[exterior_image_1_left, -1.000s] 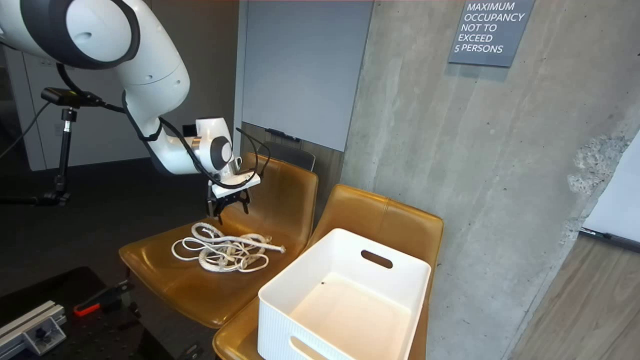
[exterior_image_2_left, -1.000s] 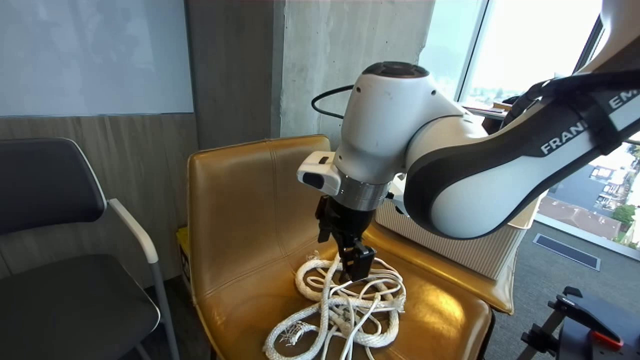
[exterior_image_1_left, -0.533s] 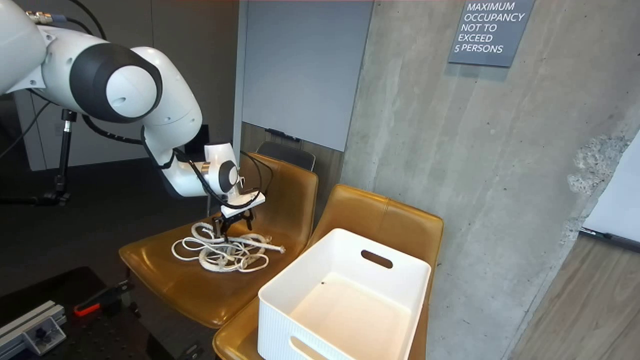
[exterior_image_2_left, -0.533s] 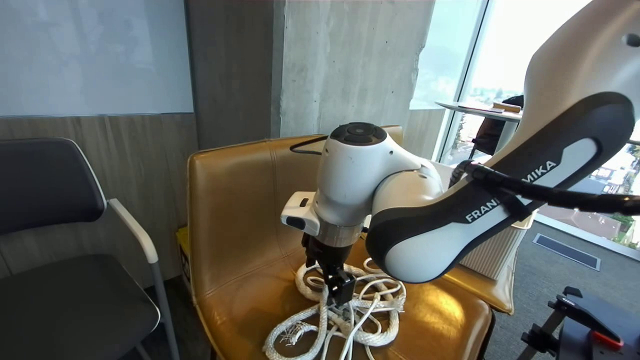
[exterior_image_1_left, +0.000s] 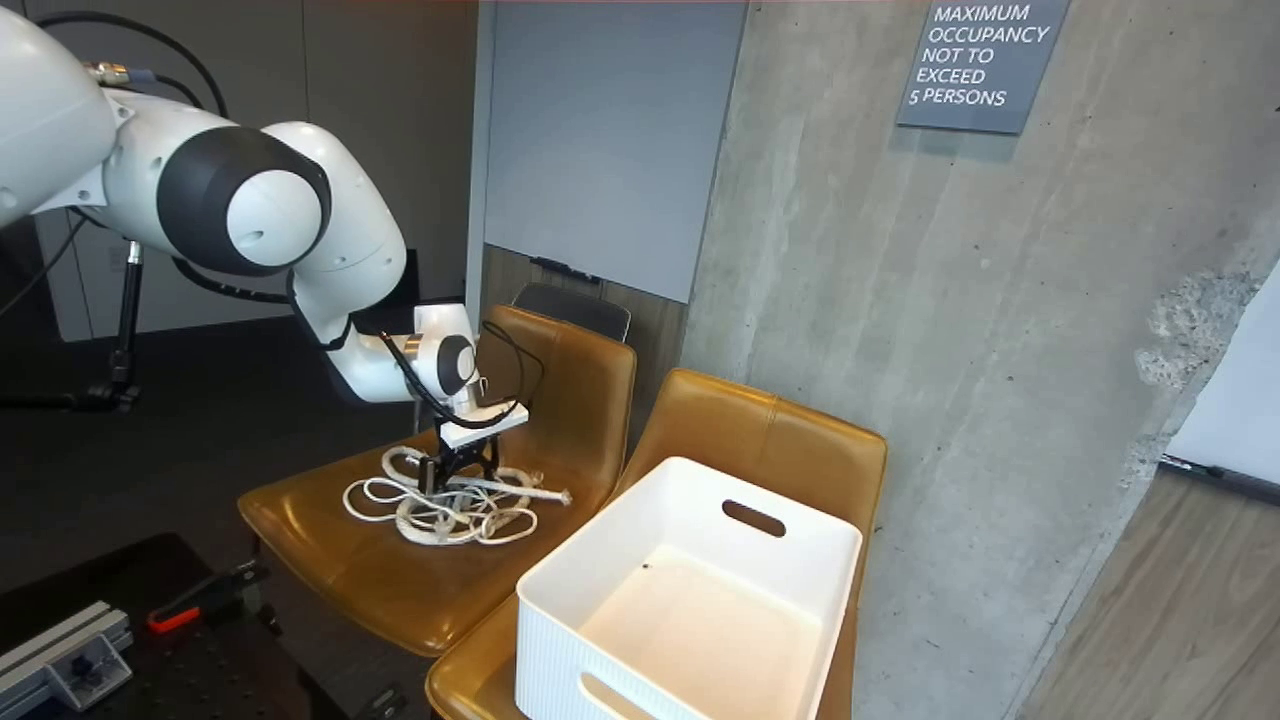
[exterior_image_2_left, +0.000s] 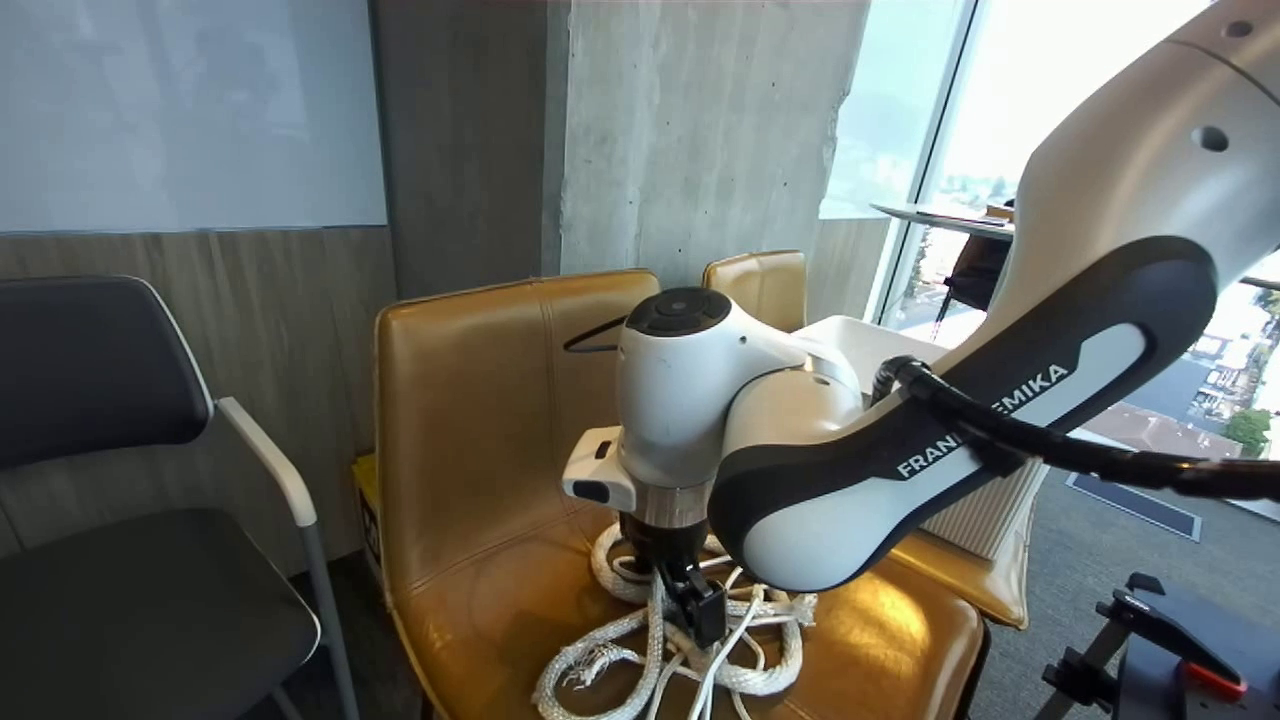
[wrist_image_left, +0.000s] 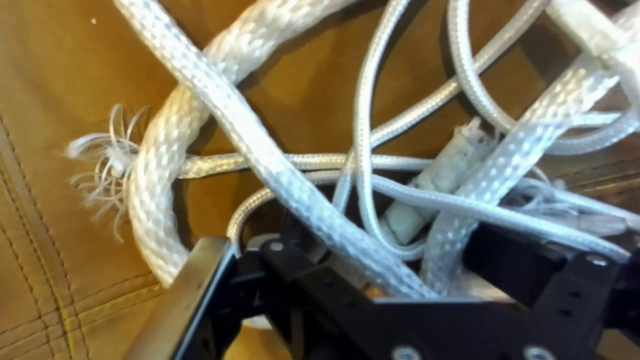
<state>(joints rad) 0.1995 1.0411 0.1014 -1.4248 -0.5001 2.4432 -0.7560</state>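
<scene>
A loose tangle of white braided rope, thick and thin strands together, lies on the seat of a tan leather chair. My gripper is down among the coils, jaws spread wide. In the wrist view a thick strand and several thinner loops pass between the black fingers. One frayed rope end lies left of the jaws. Both exterior views show the gripper pointing down into the rope. Its fingertips are partly hidden by strands, and the grip seems not closed on any of them.
A white bin with handle cut-outs stands on a second tan chair beside the first. Behind them rises a concrete wall. A dark chair and a red-tipped clamp are at the sides.
The arm has come down from above the chair, bringing my gripper into the rope. Some strands have shifted slightly around the fingers. The bin and chairs have stayed put.
</scene>
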